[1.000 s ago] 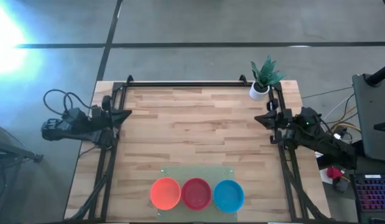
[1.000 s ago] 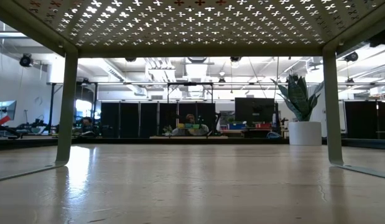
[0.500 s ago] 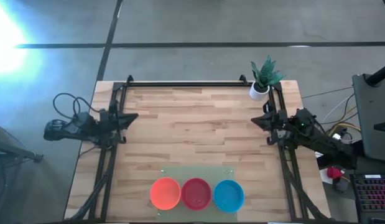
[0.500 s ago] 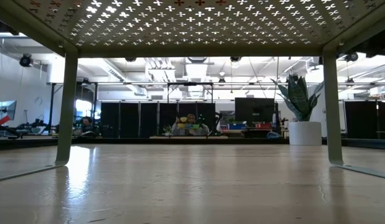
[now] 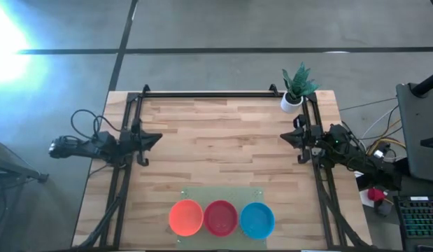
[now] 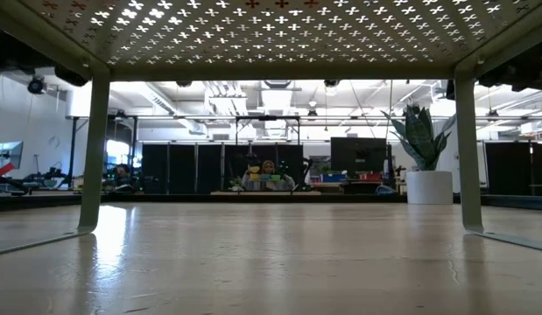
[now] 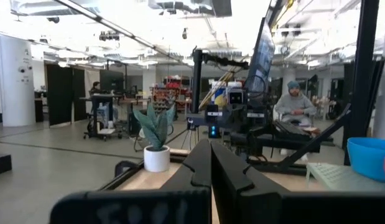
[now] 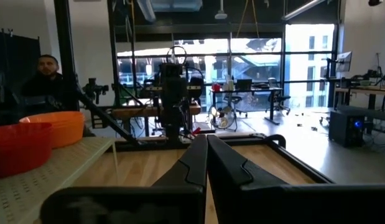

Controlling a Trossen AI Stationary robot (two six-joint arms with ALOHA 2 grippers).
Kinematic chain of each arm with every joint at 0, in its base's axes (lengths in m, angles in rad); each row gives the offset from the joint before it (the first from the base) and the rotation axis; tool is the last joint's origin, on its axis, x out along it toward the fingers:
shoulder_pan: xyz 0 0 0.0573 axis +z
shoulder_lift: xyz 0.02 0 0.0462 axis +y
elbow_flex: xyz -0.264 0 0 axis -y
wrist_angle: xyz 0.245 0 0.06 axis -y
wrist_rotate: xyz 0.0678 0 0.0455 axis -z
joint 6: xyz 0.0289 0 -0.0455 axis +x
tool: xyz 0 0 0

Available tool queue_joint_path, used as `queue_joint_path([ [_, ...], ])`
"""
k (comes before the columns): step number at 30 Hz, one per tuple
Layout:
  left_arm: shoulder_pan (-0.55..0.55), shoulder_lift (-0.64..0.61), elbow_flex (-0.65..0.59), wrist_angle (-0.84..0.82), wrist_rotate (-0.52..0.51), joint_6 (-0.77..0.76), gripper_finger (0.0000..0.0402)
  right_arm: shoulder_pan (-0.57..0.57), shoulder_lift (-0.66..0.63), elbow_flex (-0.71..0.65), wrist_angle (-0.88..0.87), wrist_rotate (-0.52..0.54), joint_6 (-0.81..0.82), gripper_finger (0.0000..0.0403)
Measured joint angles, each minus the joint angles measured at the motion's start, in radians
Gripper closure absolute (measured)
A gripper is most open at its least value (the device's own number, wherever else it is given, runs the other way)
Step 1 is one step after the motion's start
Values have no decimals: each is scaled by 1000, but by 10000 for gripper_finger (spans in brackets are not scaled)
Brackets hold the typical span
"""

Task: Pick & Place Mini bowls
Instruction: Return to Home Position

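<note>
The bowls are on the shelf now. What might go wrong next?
The right gripper sits near the plant pot; a wide swing might knock it over. The orange bowl sits at the left edge of the shelf, so a bump could tip it off. The left gripper sits across the table.

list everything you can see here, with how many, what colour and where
orange bowls: one stack, orange, left end of the shelf; number in it cannot be told
red bowls: one stack, red, middle of the shelf
blue bowls: one stack, blue, right end of the shelf
shelf: one, pale green, perforated, near edge of the table
plant pot: one, white with a green plant, far right corner
table: one, light wood
people: at least two, in the room beyond
left hand: one, dark, shut, at the table's left side
right hand: one, dark, shut, at the right side
</note>
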Motion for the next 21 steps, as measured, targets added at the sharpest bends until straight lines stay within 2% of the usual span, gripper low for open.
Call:
queue_joint_path([
  [4,0,0,-54,77,4,-1,401,0,0,0,-1,0,-2,394],
  [11,0,0,-57,48,29,-8,401,0,2,0,-1,1,18,394],
  [21,0,0,-58,-113,92,-46,402,0,2,0,-89,4,-12,394],
])
